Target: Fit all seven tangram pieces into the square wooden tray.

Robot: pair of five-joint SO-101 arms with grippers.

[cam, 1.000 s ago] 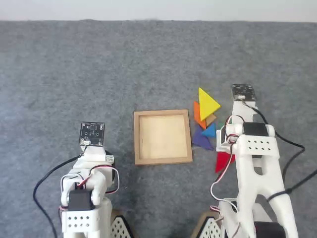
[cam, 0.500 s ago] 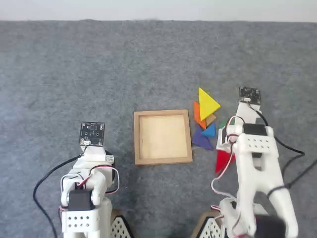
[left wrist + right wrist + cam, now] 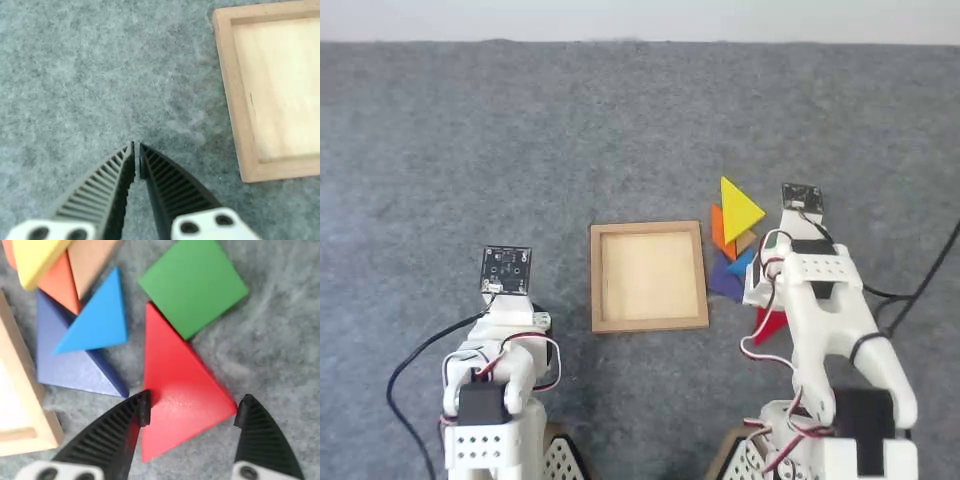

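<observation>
7 wooden tangram pieces sit bunched on the grey felt mat [image 3: 520, 120], all outside the square wooden tray [image 3: 596, 280], just beside its right rim in the high view. Yellow wooden triangle [image 3: 738, 208] lies farthest from the arms, overlapping the orange wooden piece [image 3: 719, 228] and the tan wood-coloured piece [image 3: 92, 265]. Light blue triangle [image 3: 97, 320] rests partly on the dark blue triangle [image 3: 70, 365], which is just beside the tray edge. Green square [image 3: 194, 284] and red triangle [image 3: 175, 375] lie flat on the mat, nearly touching. Right gripper [image 3: 194, 409] hangs over the red triangle, fingers spread wide on either side of its broad end, grasping nothing. Left gripper [image 3: 137, 150] hovers over mat near the tray's opposite side, fingers [image 3: 107, 185] pressed together, empty.
</observation>
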